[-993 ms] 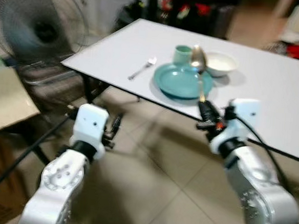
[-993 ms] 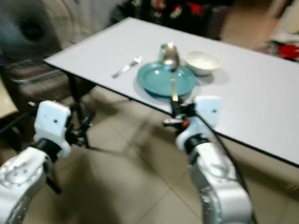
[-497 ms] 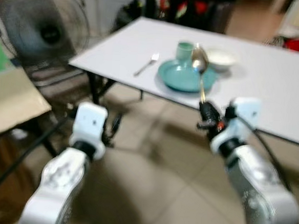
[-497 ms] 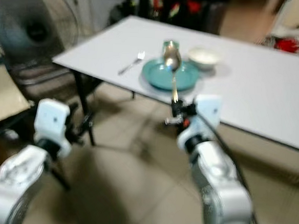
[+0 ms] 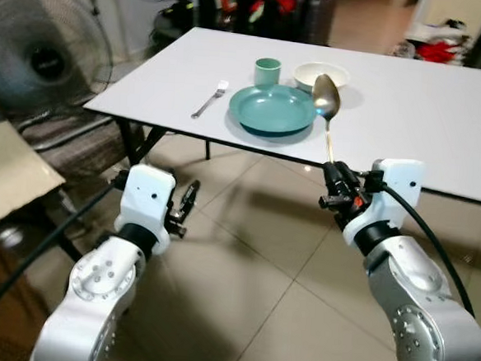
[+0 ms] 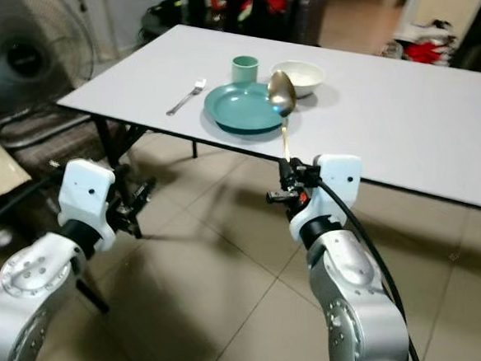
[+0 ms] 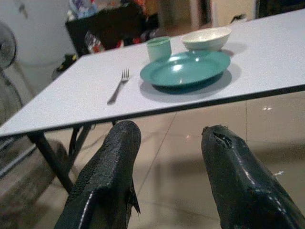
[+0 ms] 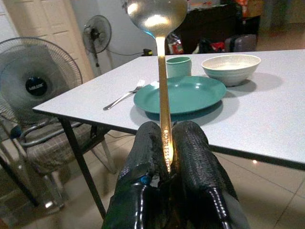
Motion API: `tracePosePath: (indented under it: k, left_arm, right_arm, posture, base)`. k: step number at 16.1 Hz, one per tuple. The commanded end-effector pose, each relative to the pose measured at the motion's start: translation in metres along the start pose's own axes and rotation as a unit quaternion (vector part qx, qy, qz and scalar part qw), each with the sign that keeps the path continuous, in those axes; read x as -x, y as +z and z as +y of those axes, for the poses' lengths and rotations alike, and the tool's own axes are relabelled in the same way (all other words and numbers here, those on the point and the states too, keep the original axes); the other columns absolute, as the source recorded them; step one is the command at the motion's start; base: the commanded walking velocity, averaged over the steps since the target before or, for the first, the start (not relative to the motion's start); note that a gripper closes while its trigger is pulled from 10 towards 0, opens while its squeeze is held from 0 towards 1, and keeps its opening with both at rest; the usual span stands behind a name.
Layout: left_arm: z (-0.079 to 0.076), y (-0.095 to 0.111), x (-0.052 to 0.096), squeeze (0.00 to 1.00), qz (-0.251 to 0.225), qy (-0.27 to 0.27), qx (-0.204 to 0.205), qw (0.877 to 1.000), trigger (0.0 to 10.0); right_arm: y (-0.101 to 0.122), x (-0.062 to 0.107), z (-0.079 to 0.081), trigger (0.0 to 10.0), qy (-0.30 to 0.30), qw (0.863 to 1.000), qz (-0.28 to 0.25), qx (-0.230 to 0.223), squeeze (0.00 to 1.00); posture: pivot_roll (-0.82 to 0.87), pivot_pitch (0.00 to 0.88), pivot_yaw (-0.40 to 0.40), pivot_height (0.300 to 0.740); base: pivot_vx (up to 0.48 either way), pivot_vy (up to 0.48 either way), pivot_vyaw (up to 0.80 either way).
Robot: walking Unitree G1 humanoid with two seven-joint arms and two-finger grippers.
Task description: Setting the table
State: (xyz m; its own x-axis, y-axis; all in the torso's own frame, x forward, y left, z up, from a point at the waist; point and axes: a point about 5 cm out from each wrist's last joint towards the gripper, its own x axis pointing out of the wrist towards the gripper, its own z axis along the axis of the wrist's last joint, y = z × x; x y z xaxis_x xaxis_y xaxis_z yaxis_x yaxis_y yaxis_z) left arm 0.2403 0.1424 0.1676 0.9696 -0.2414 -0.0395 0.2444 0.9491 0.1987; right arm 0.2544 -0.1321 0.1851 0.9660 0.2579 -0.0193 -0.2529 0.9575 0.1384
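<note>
A white table (image 5: 443, 112) carries a teal plate (image 5: 272, 110), a teal cup (image 5: 267, 69) behind it, a white bowl (image 5: 321, 72) to the cup's right and a fork (image 5: 211, 98) left of the plate. My right gripper (image 5: 333, 172) is shut on the handle of a metal spoon (image 5: 326, 96), held upright in front of the table's near edge, to the right of the plate. The spoon (image 8: 159, 28) rises from between the shut fingers (image 8: 190, 143) in the right wrist view. My left gripper (image 7: 167, 143) is open and holds nothing, above table height in front of the table's near-left part.
A standing fan (image 5: 39, 51) and a chair (image 5: 62, 135) stand at the left of the table. A cardboard-coloured surface (image 5: 5, 185) sits at the near left. Dark furniture and bags (image 5: 261, 8) line the far wall. Tiled floor (image 5: 252, 256) lies between me and the table.
The whole view has shifted and sharpened as the camera moved; the table sits a little further back and to the left. The right gripper still holds the spoon upright.
</note>
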Motion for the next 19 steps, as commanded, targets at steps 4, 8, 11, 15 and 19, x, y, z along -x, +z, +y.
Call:
tracePosePath:
  k: [4, 8, 11, 15, 19]
  left_arm:
    - [0.003, -0.004, 0.000, 0.00, 0.007, 0.019, 0.033, 0.999, 10.0]
    - [0.008, -0.006, 0.000, 0.00, 0.010, 0.032, 0.023, 0.999, 10.0]
    - [0.009, -0.002, 0.001, 0.00, -0.009, 0.036, 0.034, 0.999, 10.0]
    - [0.015, -0.002, 0.001, 0.00, -0.009, 0.061, 0.045, 0.997, 10.0]
    - [0.021, -0.007, 0.004, 0.00, -0.005, 0.075, 0.053, 0.996, 10.0]
  right_arm:
    - [0.004, -0.001, 0.005, 10.0, 0.011, 1.000, -0.010, -0.003, 0.00]
    - [-0.002, -0.005, 0.008, 10.0, 0.023, 1.000, 0.013, 0.001, 0.00]
    - [-0.003, -0.006, 0.008, 10.0, 0.027, 0.999, 0.017, -0.001, 0.00]
    - [-0.007, -0.008, 0.008, 10.0, 0.028, 0.999, 0.033, 0.003, 0.00]
    - [-0.013, -0.011, 0.012, 10.0, 0.037, 0.999, 0.040, 0.005, 0.00]
  posture:
    - [-0.09, 0.013, 0.044, 0.740]
    - [-0.08, 0.002, 0.036, 0.740]
    - [-0.08, 0.000, 0.033, 0.740]
    - [-0.07, 0.000, 0.029, 0.740]
    - [-0.09, 0.000, 0.026, 0.740]
  base:
    - [0.000, -0.240, -0.20]
    - [0.000, 0.000, 0.00]
    - [0.195, 0.000, 0.00]
    - [0.344, 0.000, -0.20]
    - [0.350, 0.000, -0.40]
